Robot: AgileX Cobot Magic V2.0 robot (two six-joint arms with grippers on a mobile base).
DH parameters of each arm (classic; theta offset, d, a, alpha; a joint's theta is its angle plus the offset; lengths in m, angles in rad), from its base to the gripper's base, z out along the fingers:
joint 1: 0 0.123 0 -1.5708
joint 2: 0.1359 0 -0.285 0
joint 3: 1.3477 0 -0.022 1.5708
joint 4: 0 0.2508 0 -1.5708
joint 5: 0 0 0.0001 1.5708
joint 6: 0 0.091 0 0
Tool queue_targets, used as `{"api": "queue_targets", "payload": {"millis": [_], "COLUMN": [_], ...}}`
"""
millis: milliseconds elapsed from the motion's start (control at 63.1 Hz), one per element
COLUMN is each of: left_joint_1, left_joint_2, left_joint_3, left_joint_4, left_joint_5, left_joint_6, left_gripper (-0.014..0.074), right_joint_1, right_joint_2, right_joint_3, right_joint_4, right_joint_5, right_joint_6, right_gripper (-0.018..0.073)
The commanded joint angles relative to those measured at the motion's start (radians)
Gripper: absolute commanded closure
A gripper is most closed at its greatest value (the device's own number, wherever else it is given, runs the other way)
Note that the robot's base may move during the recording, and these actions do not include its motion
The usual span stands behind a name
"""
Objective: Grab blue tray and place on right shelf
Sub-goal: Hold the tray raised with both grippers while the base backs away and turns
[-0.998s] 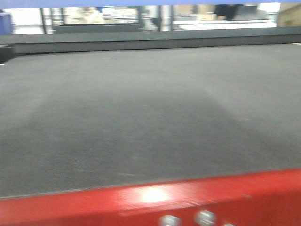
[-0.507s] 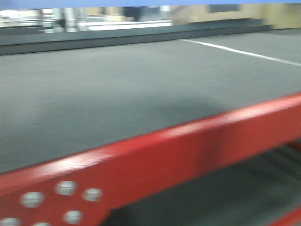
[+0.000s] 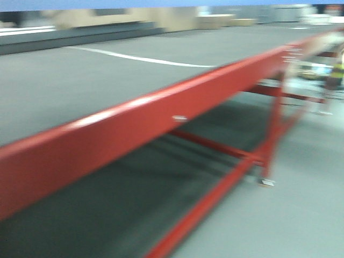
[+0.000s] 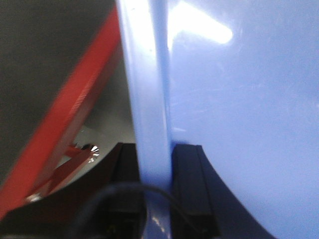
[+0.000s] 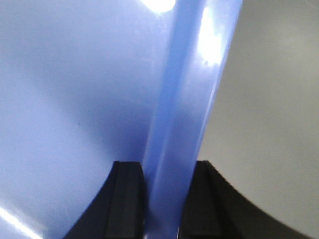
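1. Held by two arms: the blue tray (image 4: 239,124) is off the table, its rolled rim pinched at opposite sides. A blue strip along the top of the front view (image 3: 161,2) appears to be its leading edge.
2. The left gripper (image 4: 155,169) is closed on the rim, one black finger on each face. The right gripper (image 5: 164,189) is clamped the same way on the far side.
3. Contents: the stretches of tray floor seen from both wrists are bare and glossy, showing only glare. The rest of the tray is out of frame.
4. Likely hazard: the hold is on a narrow, slick lip. If the arms pull apart, squeeze inward or tip unevenly, the rim could slide from the pads or the tray could flex.
5. A second hazard is the red-framed table (image 3: 161,107), whose beam runs close past the tray's left edge in the left wrist view. The clearance cannot be judged, and a swing could clip it.
6. The front view is heavily blurred, which suggests the base is turning, and sudden motion would add to the slip risk.
7. The right shelf is not in any view, so placement lies ahead.
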Motion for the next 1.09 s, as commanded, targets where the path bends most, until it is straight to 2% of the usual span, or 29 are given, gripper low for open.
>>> {"api": "queue_targets", "payload": {"millis": [0,1077], "left_joint_1": [-0.014,-0.014], "left_joint_2": [-0.029,-0.029], "left_joint_3": [-0.023,-0.023], "left_joint_4": [-0.019,-0.019], "left_joint_5": [0.082,0.082], "left_joint_6": [0.031,0.031], "left_gripper": [0.0644,0.0644], "right_joint_1": [0.005,0.005], "right_joint_2": [-0.03,-0.03], "right_joint_3": [-0.029,-0.029], "right_joint_4": [0.0,0.0], "right_joint_5": [-0.065,-0.065], "right_joint_6": [-0.032,-0.032], "right_gripper": [0.0503,0.0503]}}
